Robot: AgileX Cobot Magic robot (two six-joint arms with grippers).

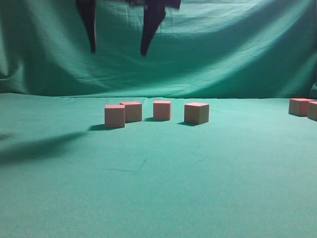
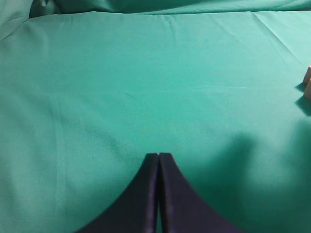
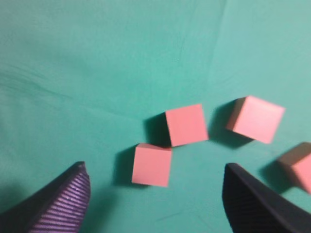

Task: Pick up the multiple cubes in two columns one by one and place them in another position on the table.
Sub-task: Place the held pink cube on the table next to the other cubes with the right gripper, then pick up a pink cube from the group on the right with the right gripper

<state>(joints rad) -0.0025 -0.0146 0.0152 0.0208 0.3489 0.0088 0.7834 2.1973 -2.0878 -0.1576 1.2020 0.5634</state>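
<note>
Four pinkish-red cubes with tan sides stand in a loose cluster mid-table: one nearest (image 1: 114, 116), one just behind it (image 1: 132, 111), and two to the right (image 1: 162, 110), (image 1: 196, 113). My right gripper (image 1: 118, 51) hangs open high above the leftmost cubes, empty. From its wrist I look down on the nearest cube (image 3: 152, 165) between the spread fingers, with the others (image 3: 186, 124), (image 3: 255, 119), (image 3: 299, 170) beyond. My left gripper (image 2: 159, 155) is shut on nothing over bare green table (image 2: 146, 87).
Two more cubes (image 1: 299, 106) sit at the far right edge of the table (image 1: 158, 188); corners of the cluster's leftmost cubes peek into the left wrist view. A green backdrop (image 1: 223, 49) hangs behind. A dark shadow lies on the cloth at the left.
</note>
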